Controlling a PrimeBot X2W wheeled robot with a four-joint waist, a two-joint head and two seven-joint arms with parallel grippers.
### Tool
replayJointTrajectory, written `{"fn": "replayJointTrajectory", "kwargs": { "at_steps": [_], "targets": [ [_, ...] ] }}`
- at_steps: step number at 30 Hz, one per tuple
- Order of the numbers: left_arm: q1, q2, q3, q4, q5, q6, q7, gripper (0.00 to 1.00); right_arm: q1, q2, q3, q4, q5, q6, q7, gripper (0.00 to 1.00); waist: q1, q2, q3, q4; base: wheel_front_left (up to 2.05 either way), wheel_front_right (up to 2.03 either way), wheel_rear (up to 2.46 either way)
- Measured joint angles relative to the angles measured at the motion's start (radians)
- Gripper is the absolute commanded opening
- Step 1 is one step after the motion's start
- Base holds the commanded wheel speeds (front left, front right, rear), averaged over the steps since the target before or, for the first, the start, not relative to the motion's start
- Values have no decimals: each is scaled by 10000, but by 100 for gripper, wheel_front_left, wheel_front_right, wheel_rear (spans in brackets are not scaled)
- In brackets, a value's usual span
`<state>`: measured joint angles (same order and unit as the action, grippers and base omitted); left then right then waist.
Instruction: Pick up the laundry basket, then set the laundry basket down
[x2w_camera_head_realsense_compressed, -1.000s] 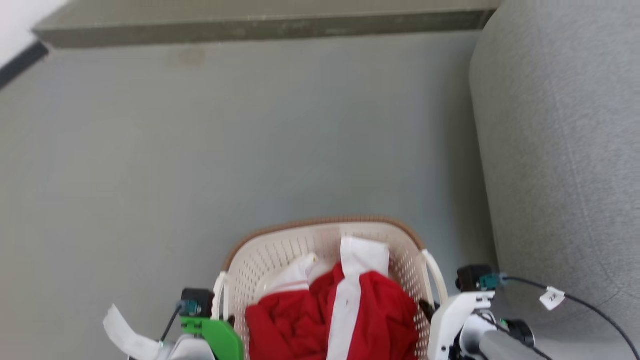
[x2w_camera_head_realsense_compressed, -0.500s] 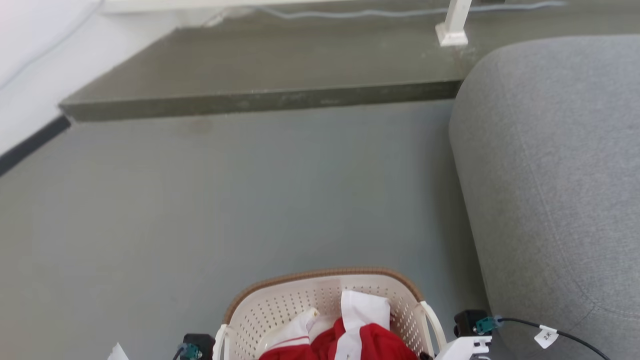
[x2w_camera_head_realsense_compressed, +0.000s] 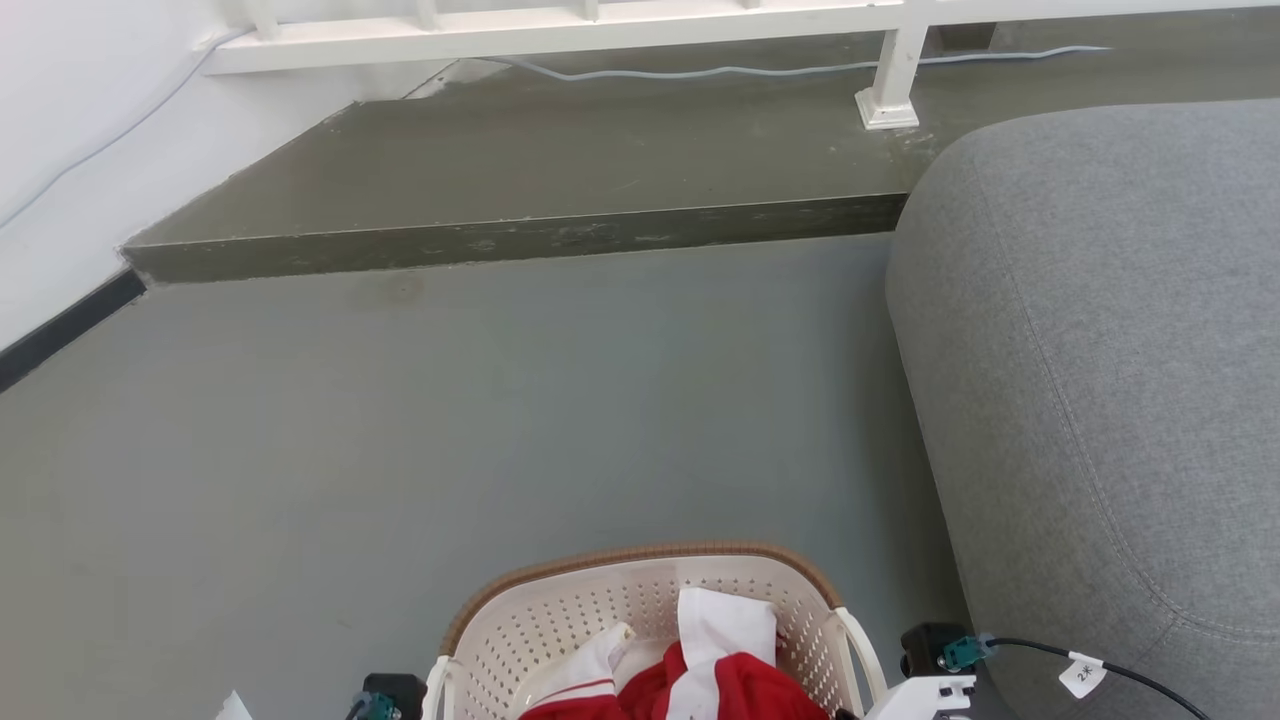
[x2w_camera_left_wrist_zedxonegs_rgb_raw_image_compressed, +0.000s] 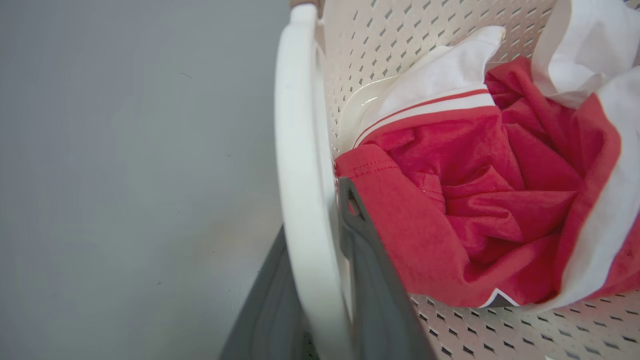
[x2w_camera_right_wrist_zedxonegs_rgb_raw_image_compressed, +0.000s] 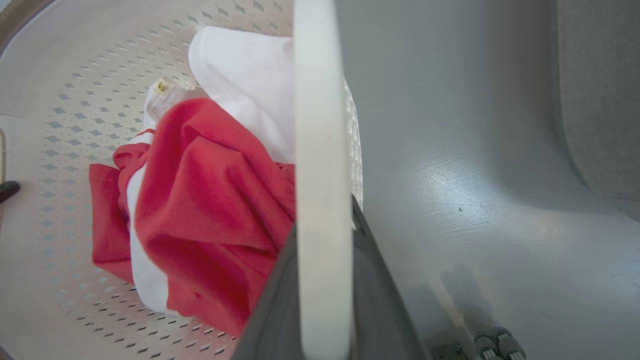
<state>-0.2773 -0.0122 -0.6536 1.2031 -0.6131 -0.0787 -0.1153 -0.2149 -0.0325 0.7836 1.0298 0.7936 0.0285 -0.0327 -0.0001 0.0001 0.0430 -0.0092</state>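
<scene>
The laundry basket (x2w_camera_head_realsense_compressed: 640, 556), cream and perforated with a brown rim, sits at the bottom middle of the head view, with red and white clothes (x2w_camera_head_realsense_compressed: 700, 680) inside. In the left wrist view my left gripper (x2w_camera_left_wrist_zedxonegs_rgb_raw_image_compressed: 315, 215) is shut on the basket's white side handle (x2w_camera_left_wrist_zedxonegs_rgb_raw_image_compressed: 300, 150), one dark finger on each side. The right wrist view shows my right gripper (x2w_camera_right_wrist_zedxonegs_rgb_raw_image_compressed: 324, 220) shut the same way on the other white handle (x2w_camera_right_wrist_zedxonegs_rgb_raw_image_compressed: 320, 125). The basket's base is hidden, so I cannot tell whether it touches the floor.
A large grey upholstered seat (x2w_camera_head_realsense_compressed: 1100, 400) fills the right side, close to the basket. Ahead lies open grey floor (x2w_camera_head_realsense_compressed: 500, 420), then a raised dark step (x2w_camera_head_realsense_compressed: 520, 240) with a white railing (x2w_camera_head_realsense_compressed: 560, 25), its post (x2w_camera_head_realsense_compressed: 888, 90) and a cable (x2w_camera_head_realsense_compressed: 750, 70). A white wall (x2w_camera_head_realsense_compressed: 60, 150) stands at the left.
The head camera has tilted upward: the basket and both wrists sit lower in the picture, and the step, railing and cable have come into sight. Both grips on the handles look unchanged.
</scene>
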Motion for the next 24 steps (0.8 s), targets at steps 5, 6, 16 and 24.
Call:
{"fn": "replayJointTrajectory", "kwargs": {
  "at_steps": [5, 6, 16, 24],
  "targets": [
    [0, 25, -36, -81, -10, 12, 0, 0, -1, -2, 115, -59, 109, -130, 4, 0, 0, 0, 33, -3, 0, 0, 0],
    [0, 31, -46, -88, -25, 13, 0, 0, -3, -6, 136, -69, 142, -140, 23, 0, 0, 0, 40, -4, 0, 0, 0],
    [-1, 69, -163, -142, -77, 119, 2, 0, -14, -23, 391, -151, 445, -313, 31, 0, 0, 0, 130, -2, 0, 0, 0],
    [-2, 81, -213, -161, -155, 176, 2, 0, -39, -35, 571, -167, 614, -395, 31, 0, 1, 0, 187, -15, 0, 0, 0]
  ]
}}
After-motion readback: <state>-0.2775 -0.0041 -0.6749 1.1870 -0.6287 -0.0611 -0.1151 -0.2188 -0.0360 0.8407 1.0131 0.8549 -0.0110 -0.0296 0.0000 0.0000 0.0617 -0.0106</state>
